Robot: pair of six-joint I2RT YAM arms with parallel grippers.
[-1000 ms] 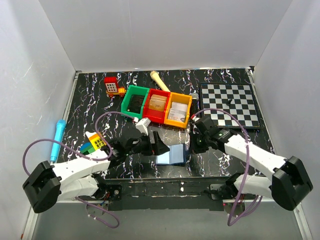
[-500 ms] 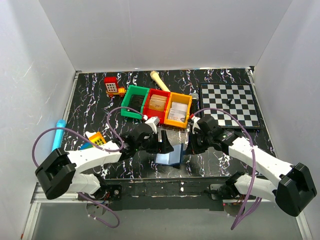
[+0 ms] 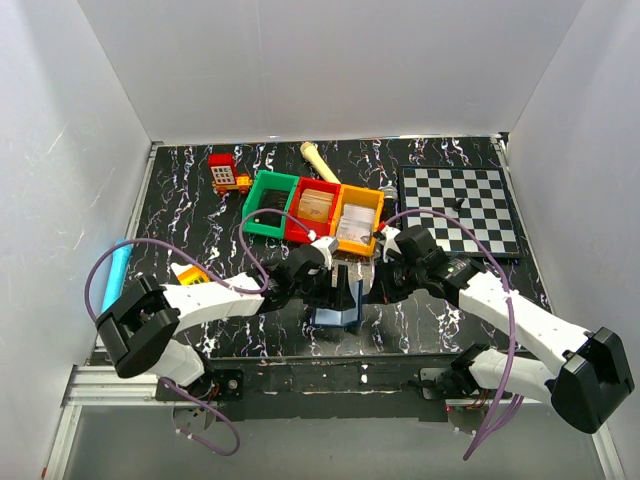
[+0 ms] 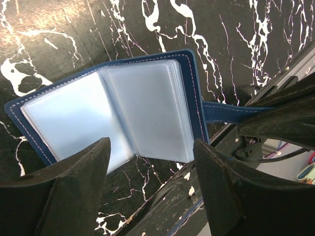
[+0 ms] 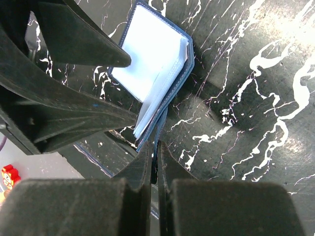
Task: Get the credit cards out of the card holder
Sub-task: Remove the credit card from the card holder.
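The small navy-blue folding card holder (image 4: 123, 113) is held open, clear sleeves up, above the black white-veined tabletop (image 4: 59, 29), at the middle of its near edge. The left gripper (image 4: 150, 147) hangs over it with fingers spread wide. The right gripper (image 5: 153, 150) is clamped on the holder's snap tab (image 4: 231, 112), at its right side.

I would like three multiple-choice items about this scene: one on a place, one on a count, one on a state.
1. The chessboard lies: A) far right; B) far left; C) near edge, centre.
2. The coloured bins standing in a row number: A) two; B) three; C) five.
3. The card holder is: A) open; B) snapped shut; C) inside a bin.

Answers: 1 A, the top view shows it in the far right corner; 2 B, one green, one red, one orange; 3 A, its clear sleeves are exposed.
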